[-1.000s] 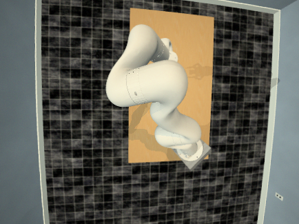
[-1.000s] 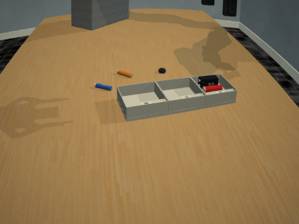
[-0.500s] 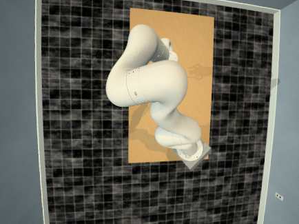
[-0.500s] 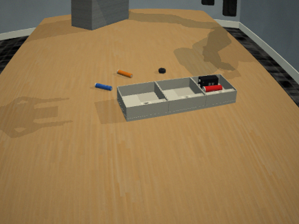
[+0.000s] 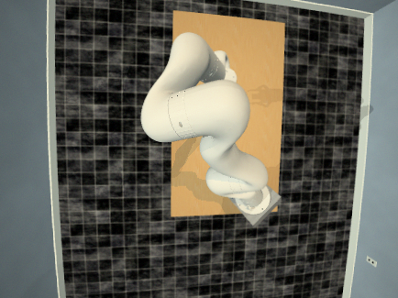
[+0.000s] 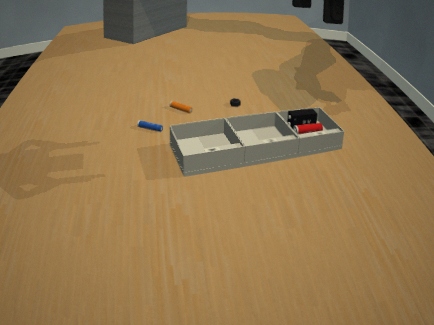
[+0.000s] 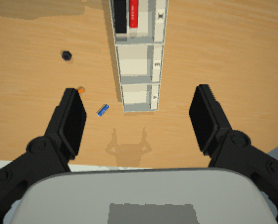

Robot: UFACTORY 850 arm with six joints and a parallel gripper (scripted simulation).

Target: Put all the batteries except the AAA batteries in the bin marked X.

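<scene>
Three grey bins stand in a row on the table [image 6: 100,237] [image 5: 266,38]. The end bin [image 6: 320,144] [image 7: 159,31], marked X in the wrist view, holds a black block battery [image 6: 302,114] [image 7: 120,15] and a red cylinder battery [image 6: 309,128] [image 7: 133,14]. An orange battery [image 6: 181,107] [image 7: 80,90], a blue battery [image 6: 150,125] [image 7: 103,110] and a black hex nut [image 6: 235,102] [image 7: 66,55] lie on the table beside the bins. My gripper [image 6: 318,2] [image 7: 137,100] is open and empty, high above the table behind the bins.
The middle bin [image 6: 270,152] [image 7: 156,62] and the other end bin [image 6: 212,159] [image 7: 154,95] are empty. The grey robot base block [image 6: 145,7] stands at the table's far edge. In the top view the arm [image 5: 202,112] hides the bins and batteries.
</scene>
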